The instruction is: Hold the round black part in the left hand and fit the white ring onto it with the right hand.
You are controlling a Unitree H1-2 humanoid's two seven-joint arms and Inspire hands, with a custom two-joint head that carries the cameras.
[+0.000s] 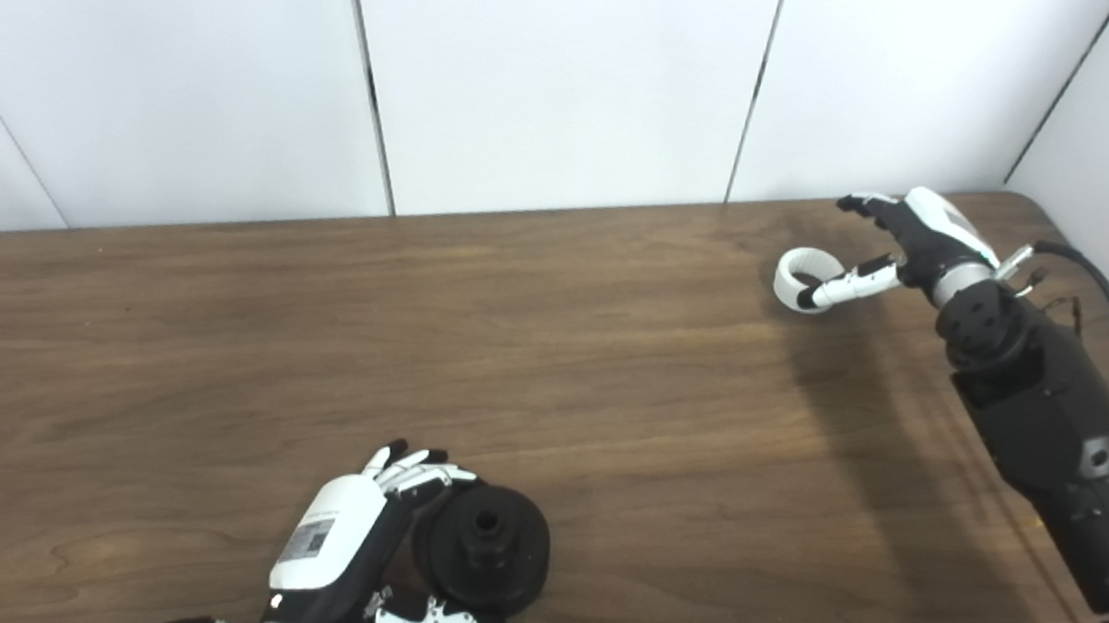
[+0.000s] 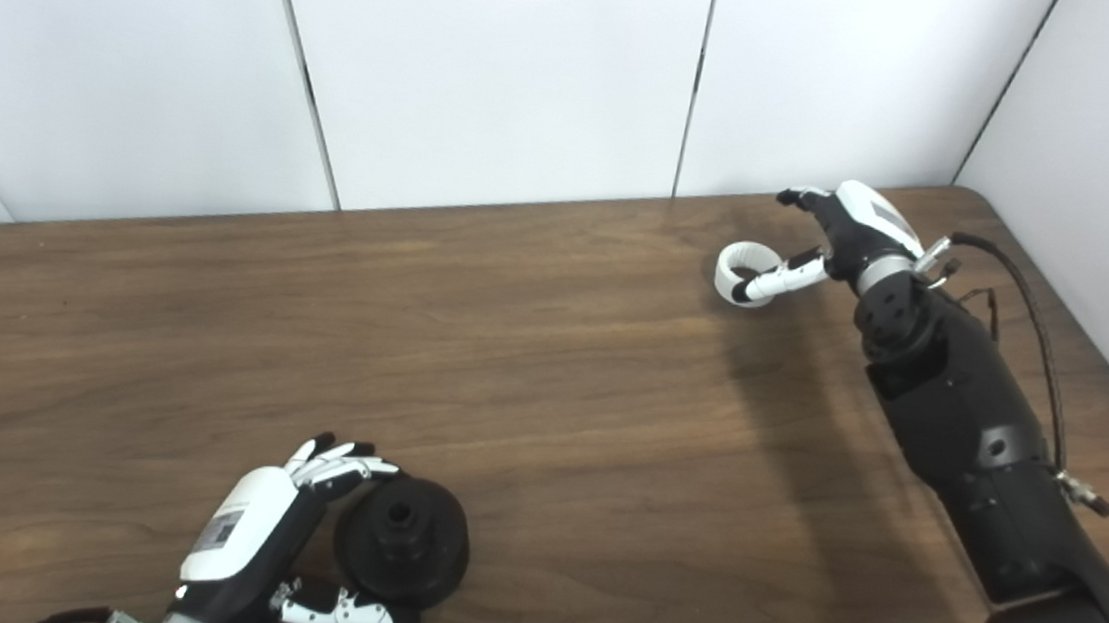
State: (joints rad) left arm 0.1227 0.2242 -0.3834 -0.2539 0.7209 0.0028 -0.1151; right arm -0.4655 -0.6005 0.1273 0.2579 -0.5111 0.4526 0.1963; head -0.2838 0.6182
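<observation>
White wall panels are backing a brown wooden table [image 1: 551, 351]. At seven o'clock the left hand [image 1: 363, 546] is cupping the round black part [image 1: 484, 544]. At two o'clock the white ring [image 1: 804, 278] is lying, the right hand [image 1: 907, 242] approaching it open, thumb above it.

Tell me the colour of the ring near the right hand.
White. The ring shows best in the left eye view, against the brown table.
</observation>
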